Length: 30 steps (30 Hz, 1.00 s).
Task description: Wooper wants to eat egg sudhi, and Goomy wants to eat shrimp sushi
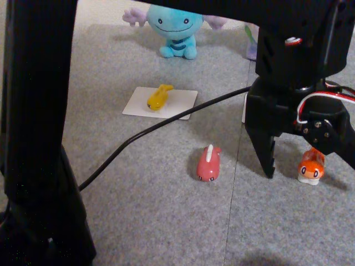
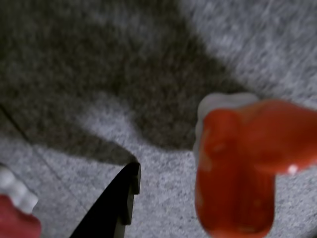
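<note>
Hanging at the right of the other view, the gripper (image 1: 294,166) stands with jaws apart around the shrimp sushi (image 1: 311,168), not clamping it. Upper centre, the egg sushi (image 1: 158,97) lies on a white card (image 1: 181,101) before Wooper (image 1: 176,27). Goomy (image 1: 251,47) peeks out top right.

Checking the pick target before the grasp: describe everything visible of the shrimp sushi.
The shrimp sushi is a small glossy orange figure with dot eyes on a white base, plastic by its look. It stands upright on the grey carpet, right of the pink-red figure, partly hidden behind the gripper. In the wrist view it looms close and blurred, beside a black fingertip. Contact is unclear.
</note>
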Motion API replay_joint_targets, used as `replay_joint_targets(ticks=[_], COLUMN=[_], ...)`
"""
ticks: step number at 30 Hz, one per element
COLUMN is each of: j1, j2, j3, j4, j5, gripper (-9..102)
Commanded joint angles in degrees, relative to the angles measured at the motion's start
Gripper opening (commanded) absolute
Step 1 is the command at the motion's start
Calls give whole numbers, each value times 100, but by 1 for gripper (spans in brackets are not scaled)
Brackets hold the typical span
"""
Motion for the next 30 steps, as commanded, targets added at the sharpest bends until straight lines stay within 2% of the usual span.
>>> replay_joint_targets(ticks=[1, 4, 17, 25, 30], j1=[9, 9, 70, 79, 9], j2=[18, 18, -35, -18, 62], j3=[-202, -202, -202, -202, -211], j4=[-141, -255, -580, -580, -536], j5=[44, 44, 70, 185, 272], gripper=[50, 47, 14, 3, 1])
